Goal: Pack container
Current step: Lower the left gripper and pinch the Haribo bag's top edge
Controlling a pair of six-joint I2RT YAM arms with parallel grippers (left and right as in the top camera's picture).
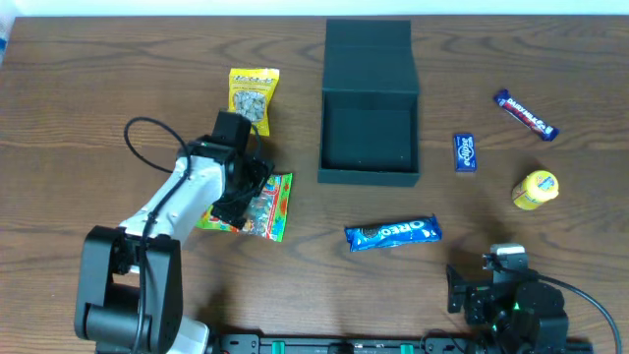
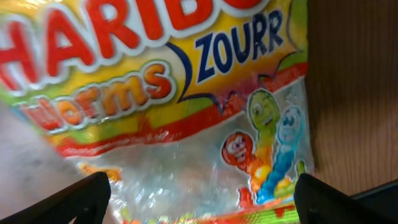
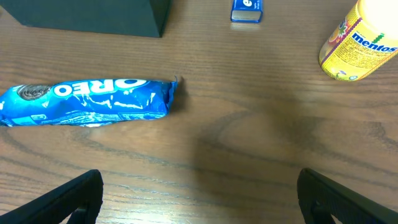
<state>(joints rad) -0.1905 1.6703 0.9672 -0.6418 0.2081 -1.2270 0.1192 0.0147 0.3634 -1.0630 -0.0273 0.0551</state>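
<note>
The container is a dark teal-black box at the centre back of the table, its flap lid folded open behind it and its inside empty. My left gripper hovers open low over a Haribo sour worms bag lying left of the box. In the left wrist view the bag fills the frame, and the left gripper has a finger on either side of the bag's clear lower part. My right gripper stands open over bare wood at the front right, with nothing between its fingers.
An Oreo pack lies in front of the box. A yellow snack packet sits at the back left. Right of the box are a small blue packet, a yellow Mentos tub and a candy bar.
</note>
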